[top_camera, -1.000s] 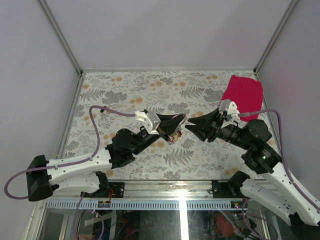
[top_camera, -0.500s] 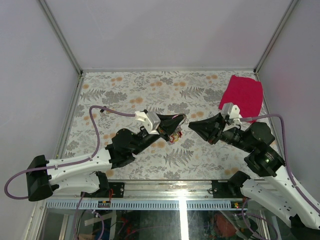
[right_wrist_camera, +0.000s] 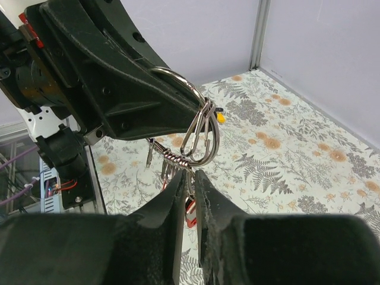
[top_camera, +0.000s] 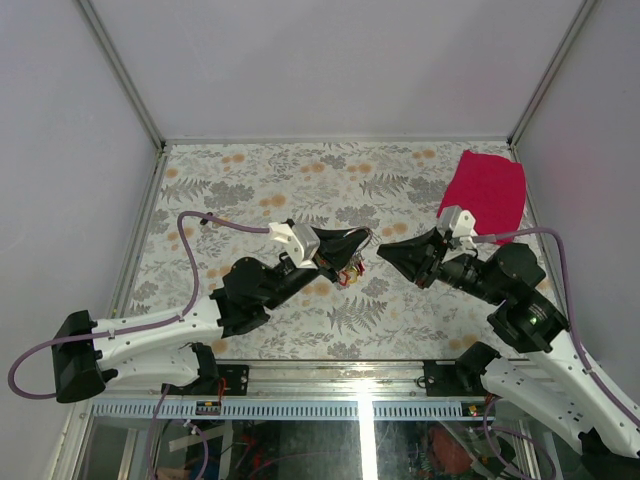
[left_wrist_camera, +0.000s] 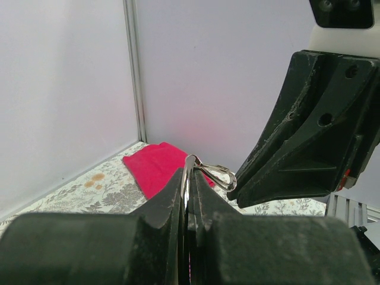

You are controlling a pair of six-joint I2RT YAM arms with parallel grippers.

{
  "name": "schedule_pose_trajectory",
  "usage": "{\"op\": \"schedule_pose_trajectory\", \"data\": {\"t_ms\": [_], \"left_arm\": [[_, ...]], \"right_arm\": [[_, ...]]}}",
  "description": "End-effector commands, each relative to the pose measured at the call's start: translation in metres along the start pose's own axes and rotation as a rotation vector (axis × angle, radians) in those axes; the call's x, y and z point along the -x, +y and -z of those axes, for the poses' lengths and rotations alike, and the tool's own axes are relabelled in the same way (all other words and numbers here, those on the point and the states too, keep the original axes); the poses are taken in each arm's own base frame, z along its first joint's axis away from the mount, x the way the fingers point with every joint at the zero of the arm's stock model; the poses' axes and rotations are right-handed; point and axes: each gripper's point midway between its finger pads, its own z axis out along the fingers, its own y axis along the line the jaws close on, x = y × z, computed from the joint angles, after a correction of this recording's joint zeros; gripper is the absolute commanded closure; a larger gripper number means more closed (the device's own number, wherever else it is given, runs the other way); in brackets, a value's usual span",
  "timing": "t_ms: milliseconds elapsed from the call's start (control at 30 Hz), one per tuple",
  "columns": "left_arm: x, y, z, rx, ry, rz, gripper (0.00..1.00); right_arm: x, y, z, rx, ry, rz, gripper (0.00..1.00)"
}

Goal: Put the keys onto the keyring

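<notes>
My left gripper (top_camera: 366, 237) is shut on the keyring (right_wrist_camera: 205, 127), a shiny silver ring held edge-up above the table. In the left wrist view the ring (left_wrist_camera: 189, 163) sticks out between the fingertips, with a small silver clip (left_wrist_camera: 217, 173) hooked on it. Several keys (right_wrist_camera: 172, 163) hang in a row from the ring's lower side; they show as a small bunch (top_camera: 348, 272) from above. My right gripper (right_wrist_camera: 191, 175) points at them from the right with only a narrow gap between its jaws. A red-headed key (right_wrist_camera: 190, 214) hangs beyond its fingertips; whether the fingers touch it I cannot tell.
A red cloth (top_camera: 485, 190) lies flat at the back right corner of the flowered table (top_camera: 270, 180). White walls close in the left, back and right sides. The left arm's purple cable (top_camera: 190, 235) loops over the table's left part.
The right gripper's jaws have narrowed. Its tip is still just to the right of the left gripper. The left gripper and the ring have stayed put.
</notes>
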Motion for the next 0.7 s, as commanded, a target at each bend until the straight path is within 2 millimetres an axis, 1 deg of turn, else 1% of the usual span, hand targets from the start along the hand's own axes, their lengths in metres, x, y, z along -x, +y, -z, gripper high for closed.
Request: {"op": "schedule_pose_trajectory", "data": {"t_ms": [0, 367, 667], "left_arm": [[0.051, 0.005, -0.004, 0.024, -0.147, 0.031, 1.0], [0.049, 0.004, -0.005, 0.02, -0.143, 0.031, 1.0], [0.046, 0.004, -0.004, 0.02, -0.138, 0.033, 1.0]], "right_arm": [[0.017, 0.001, -0.004, 0.005, -0.06, 0.012, 0.82], [0.028, -0.001, -0.008, 0.002, -0.101, -0.003, 0.82], [0.031, -0.003, -0.009, -0.014, -0.115, -0.01, 0.83]]}}
